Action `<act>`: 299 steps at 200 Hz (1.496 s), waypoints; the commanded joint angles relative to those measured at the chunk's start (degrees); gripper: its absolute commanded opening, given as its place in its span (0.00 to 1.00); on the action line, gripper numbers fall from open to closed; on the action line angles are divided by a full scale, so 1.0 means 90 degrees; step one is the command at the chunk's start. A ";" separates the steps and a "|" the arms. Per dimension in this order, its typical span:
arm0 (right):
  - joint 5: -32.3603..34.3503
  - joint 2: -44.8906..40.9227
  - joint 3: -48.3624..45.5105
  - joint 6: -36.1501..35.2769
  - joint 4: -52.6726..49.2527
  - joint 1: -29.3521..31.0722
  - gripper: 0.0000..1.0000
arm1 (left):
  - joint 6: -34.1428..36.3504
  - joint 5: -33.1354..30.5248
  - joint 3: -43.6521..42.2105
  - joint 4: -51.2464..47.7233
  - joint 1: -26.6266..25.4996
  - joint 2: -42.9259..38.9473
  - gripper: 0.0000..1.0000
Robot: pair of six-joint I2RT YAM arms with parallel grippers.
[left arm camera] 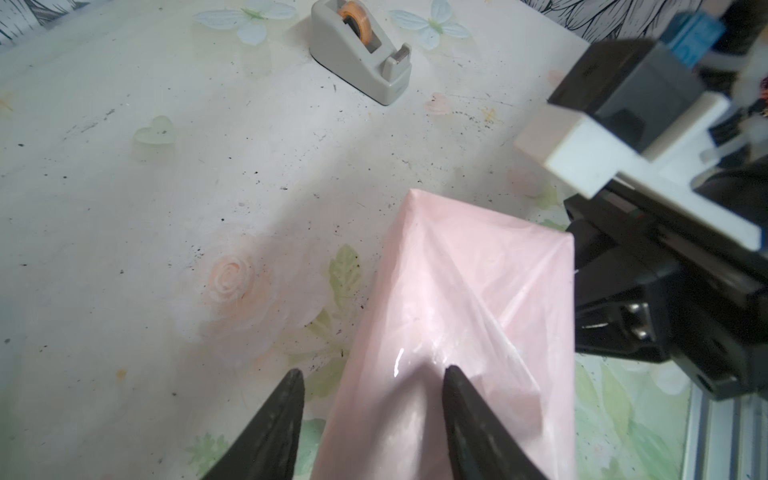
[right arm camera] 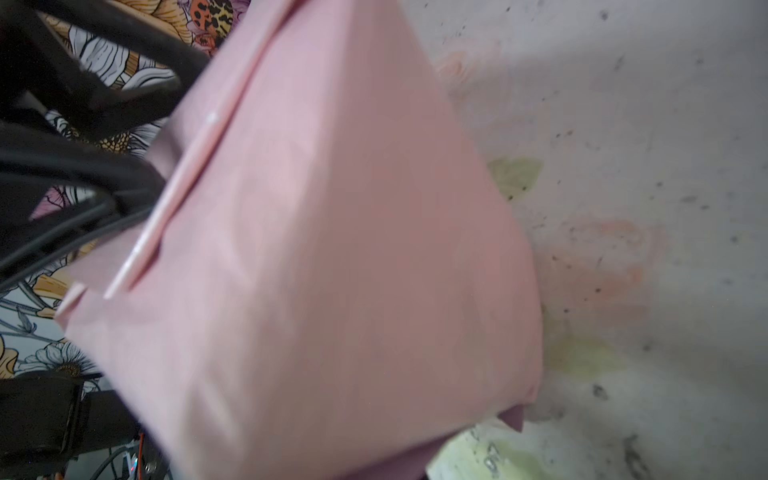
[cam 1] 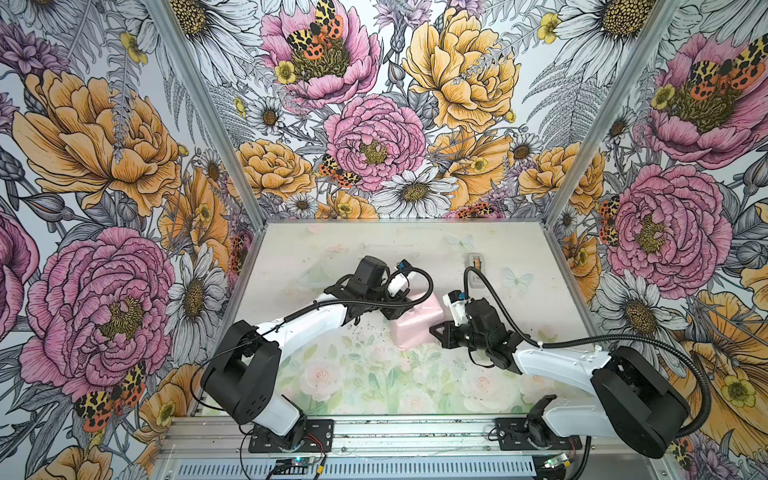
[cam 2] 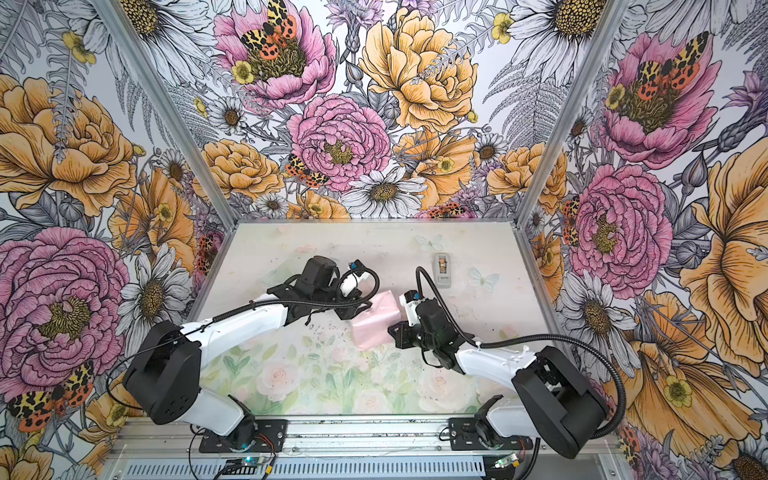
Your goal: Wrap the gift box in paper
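The gift box itself is not visible. It is hidden under the thin pale pink wrapping paper (cam 1: 415,320), which makes a closed, box-shaped parcel near the middle of the pale flower-printed table (cam 1: 415,249). In the right wrist view, one paper edge overlaps another in a long straight seam, and a small lilac corner (right arm camera: 515,417) sticks out at the parcel's lower edge.

The left gripper (left arm camera: 372,374) stands over the parcel with its black jaws apart. One finger (left arm camera: 469,415) lies on the pink top face and the other is just beside the parcel's edge, over the table. We judge that it is there to press the parcel down so that it cannot slide. A glossy streak shows near that finger; it may be tape, but we cannot be sure.

The right gripper (cam 1: 435,330) is closed and its tip is against the parcel's right side. The paper fills its own camera, so we cannot tell whether it pinches a flap or only pushes a fold flat.

The left arm reaches forward from its base with the wrist bent down over the parcel. The right arm lies low, with its forearm directed to the middle and the gripper slanting down.

The small grey plastic tape dispenser (left arm camera: 361,62) stands apart, farther back on the table.
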 commanded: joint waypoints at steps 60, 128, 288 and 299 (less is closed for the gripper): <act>-0.0669 0.0917 0.1218 -0.0459 0.0335 -0.0862 0.15 | -0.0328 -0.0991 0.0031 -0.0752 0.0048 0.0124 0.55; 0.0445 -0.0759 0.1417 0.1228 -0.1639 -0.0467 0.54 | -0.0450 -0.1189 -0.0073 -0.0616 0.0029 0.0000 0.56; 0.1020 0.0402 0.2401 0.2064 -0.2002 0.0523 0.69 | -0.0433 -0.1229 -0.0176 -0.0489 -0.0115 -0.0057 0.55; 0.1032 0.0444 0.2455 0.2037 -0.2103 0.0537 0.69 | -0.0442 -0.1245 -0.0172 -0.0489 -0.0143 -0.0058 0.55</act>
